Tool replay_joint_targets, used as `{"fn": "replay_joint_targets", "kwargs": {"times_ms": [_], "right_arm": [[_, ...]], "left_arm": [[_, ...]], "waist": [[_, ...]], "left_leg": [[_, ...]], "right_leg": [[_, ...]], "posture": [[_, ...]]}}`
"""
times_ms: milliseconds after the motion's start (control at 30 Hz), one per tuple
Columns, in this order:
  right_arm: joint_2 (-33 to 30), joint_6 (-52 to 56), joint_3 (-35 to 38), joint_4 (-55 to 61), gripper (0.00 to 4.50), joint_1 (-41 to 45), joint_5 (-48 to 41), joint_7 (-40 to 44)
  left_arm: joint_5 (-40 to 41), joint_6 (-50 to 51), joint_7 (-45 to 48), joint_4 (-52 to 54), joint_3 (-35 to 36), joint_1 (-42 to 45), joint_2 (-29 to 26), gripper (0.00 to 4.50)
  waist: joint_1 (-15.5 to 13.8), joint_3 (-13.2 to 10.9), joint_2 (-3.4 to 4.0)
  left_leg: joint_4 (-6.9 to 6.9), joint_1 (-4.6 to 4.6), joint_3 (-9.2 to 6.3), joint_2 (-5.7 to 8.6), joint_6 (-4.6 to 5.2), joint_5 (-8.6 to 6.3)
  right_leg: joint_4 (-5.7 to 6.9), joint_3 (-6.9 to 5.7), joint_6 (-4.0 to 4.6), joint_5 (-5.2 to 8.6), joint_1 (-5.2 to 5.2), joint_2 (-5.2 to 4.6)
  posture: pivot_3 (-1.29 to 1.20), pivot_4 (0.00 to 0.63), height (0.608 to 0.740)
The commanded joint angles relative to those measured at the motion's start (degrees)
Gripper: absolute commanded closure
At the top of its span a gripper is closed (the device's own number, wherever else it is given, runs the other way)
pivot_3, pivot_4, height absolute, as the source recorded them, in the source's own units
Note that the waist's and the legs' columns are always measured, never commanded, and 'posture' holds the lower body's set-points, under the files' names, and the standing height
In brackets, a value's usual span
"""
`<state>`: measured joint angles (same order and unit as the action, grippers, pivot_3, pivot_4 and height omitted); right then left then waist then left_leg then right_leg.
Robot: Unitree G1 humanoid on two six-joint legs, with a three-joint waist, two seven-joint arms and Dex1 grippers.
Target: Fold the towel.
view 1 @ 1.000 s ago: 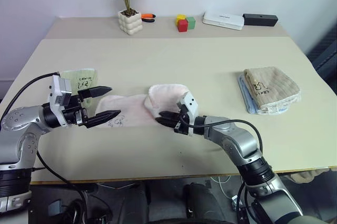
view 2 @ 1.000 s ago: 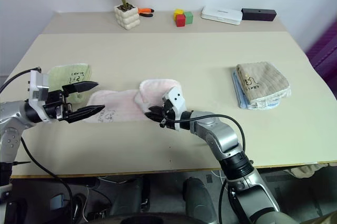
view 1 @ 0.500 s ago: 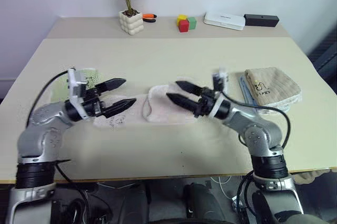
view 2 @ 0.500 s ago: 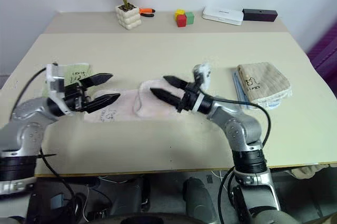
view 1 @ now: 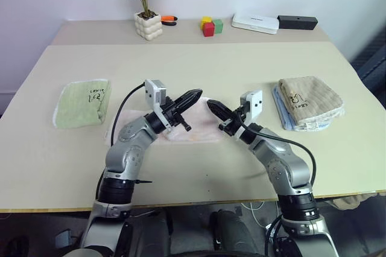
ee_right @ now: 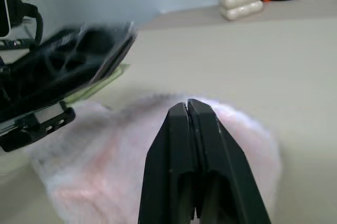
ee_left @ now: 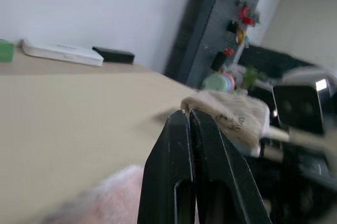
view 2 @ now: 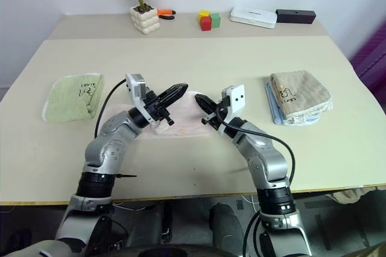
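Both jaws are closed on nothing: our left gripper [view 1: 194,95] and right gripper [view 1: 213,107] hang above the pale pink fluffy terry towel [view 1: 199,133], which lies folded on the beige table [view 1: 241,64]. If we lower them carelessly, they may drag the fold open.

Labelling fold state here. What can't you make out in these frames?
- Towel fold layers: head views, both arms cross over it.
- Its embroidered mark and loop tag: not visible, covered by the left arm.
- Marks on the beige towel and green towel: too small to read.
- Left wrist view: background blurred.
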<state>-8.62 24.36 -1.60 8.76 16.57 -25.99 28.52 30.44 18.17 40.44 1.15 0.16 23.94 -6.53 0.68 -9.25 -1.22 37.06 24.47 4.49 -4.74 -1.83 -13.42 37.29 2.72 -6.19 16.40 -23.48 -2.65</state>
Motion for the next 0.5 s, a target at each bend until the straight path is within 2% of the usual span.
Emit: {"fn": "replay_joint_targets", "kwargs": {"times_ms": [33, 233, 500], "right_arm": [[1.8, -3.4, -1.0, 0.8, 4.49, 0.3, 3.4, -3.7], [4.4, -6.6, -2.4, -3.5, 4.49, 0.9, 8.8, -8.3], [0.9, -9.1, -6.9, -10.3, 4.49, -0.6, 18.1, -9.3]], "left_arm": [[-3.5, -1.3, -2.8, -0.2, -2.1, 0.4, 0.6, 4.41], [-10.2, -2.8, -7.3, -6.9, -3.4, 1.1, 0.5, 4.41], [-13.8, -2.6, -9.4, -10.4, -3.6, 0.4, -0.5, 4.41]], "waist": [[0.0, 0.0, 0.00], [0.0, 0.0, 0.01], [-0.1, 0.0, 0.01]], "left_leg": [[0.01, 0.00, 0.00, 0.00, 0.00, 0.00], [0.01, -0.01, 0.00, 0.01, 0.00, 0.00], [-0.01, -0.01, 0.00, 0.01, 0.00, 0.00]], "right_leg": [[0.00, 0.00, 0.00, 0.00, 0.00, 0.00], [-0.01, 0.00, 0.01, 0.00, 0.01, -0.01], [-0.02, -0.01, 0.01, 0.01, 0.01, -0.01]], "posture": [[0.00, 0.150, 0.735], [0.00, 0.150, 0.735], [0.00, 0.150, 0.735]]}}
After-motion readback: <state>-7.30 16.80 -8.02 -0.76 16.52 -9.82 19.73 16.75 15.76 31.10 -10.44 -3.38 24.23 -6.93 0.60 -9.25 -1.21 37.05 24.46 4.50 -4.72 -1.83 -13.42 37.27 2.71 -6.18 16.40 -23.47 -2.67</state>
